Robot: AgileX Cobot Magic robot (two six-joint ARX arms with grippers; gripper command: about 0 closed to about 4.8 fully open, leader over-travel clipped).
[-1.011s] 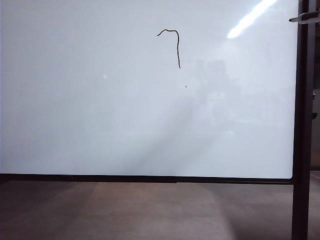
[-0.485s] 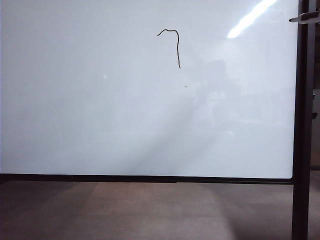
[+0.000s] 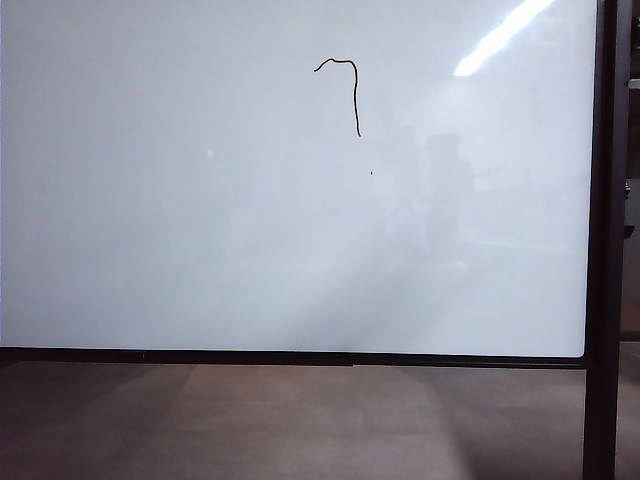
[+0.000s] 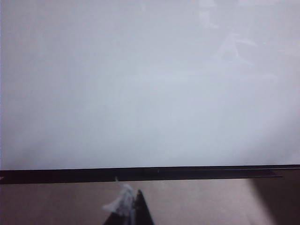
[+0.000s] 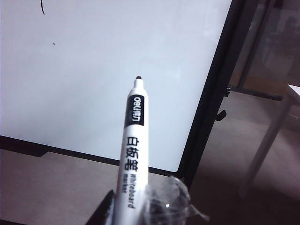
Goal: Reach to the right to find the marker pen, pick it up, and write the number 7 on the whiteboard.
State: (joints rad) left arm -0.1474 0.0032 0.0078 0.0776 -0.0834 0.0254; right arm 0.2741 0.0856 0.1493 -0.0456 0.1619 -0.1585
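**Fingers clamped on the pen, a 7 on the board**

Fingers first, going from my left side to my right. Of my left gripper (image 4: 127, 210) only a dark tip with a whitish scrap on it showed at the edge of the left wrist view, low in front of the whiteboard's (image 4: 140, 93) black bottom frame, and its jaws were shut together. Beyond it the board was bare glossy white, with brown floor under the frame.

Across the exterior view, the whiteboard (image 3: 200, 250) filled nearly everything, and neither of my arms appeared in it. The number 7 (image 3: 352, 90) sat in the upper middle of the board: a short wavy top stroke and a longer stroke straight down. A tiny black speck (image 3: 372, 173) lay just below and slightly right of its foot. A bright streak of reflected light (image 3: 500, 35) crossed the upper right corner, and the black upright post (image 3: 606, 250) closed the board's right edge.

On my right side, my right gripper (image 5: 133, 206) had its jaws closed narrowly around the lower barrel of the marker pen (image 5: 132, 140), beside some crinkled clear wrap (image 5: 171, 201). The pen was white with a black band reading "deli", then Chinese characters and "whiteboard marker" along the barrel. Its dark tip pointed toward the board's lower right part, apart from the surface.
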